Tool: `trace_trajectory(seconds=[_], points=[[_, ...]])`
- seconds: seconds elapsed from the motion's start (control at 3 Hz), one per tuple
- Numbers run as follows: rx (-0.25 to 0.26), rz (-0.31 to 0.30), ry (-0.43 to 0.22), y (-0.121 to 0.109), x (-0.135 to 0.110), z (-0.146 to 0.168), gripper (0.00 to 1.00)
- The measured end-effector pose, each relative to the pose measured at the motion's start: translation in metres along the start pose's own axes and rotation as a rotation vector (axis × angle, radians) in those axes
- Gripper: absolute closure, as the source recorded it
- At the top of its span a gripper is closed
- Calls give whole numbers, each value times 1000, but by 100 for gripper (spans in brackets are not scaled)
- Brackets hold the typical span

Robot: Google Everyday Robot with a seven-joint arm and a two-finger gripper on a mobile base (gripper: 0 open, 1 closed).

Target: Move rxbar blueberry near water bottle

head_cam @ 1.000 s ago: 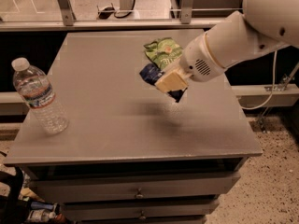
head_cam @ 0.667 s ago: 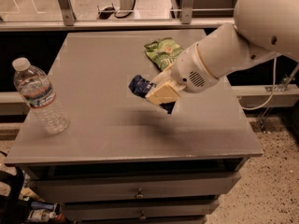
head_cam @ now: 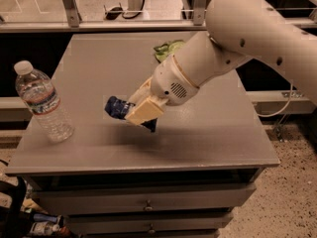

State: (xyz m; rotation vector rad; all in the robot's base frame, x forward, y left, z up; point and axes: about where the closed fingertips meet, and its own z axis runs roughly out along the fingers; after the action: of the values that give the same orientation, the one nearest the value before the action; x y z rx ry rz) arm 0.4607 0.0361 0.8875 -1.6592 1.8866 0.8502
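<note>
My gripper [head_cam: 132,114] is shut on the rxbar blueberry [head_cam: 115,106], a small dark navy wrapper, and holds it just above the grey table [head_cam: 208,133] left of centre. The bar's left end sticks out past the tan fingers [head_cam: 144,111]; the middle is hidden behind them. The water bottle [head_cam: 42,102], clear ribbed plastic with a white cap and a red, white and blue label, stands upright at the table's left edge, about a hand's width left of the bar.
A crinkled green chip bag [head_cam: 167,50] lies at the back of the table, partly hidden by my white arm [head_cam: 237,38]. Drawers sit below the tabletop. A rail runs behind the table.
My gripper has carried the rxbar blueberry leftward and a little toward the front, from beside the green bag to nearer the water bottle. The bottle has not moved.
</note>
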Motion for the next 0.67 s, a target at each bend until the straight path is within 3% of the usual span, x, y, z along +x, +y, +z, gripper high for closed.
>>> trace_trajectory(seconds=[0.33, 0.67], points=[[-28, -52, 15, 8, -18, 20, 100], [-11, -94, 32, 15, -31, 35, 100]])
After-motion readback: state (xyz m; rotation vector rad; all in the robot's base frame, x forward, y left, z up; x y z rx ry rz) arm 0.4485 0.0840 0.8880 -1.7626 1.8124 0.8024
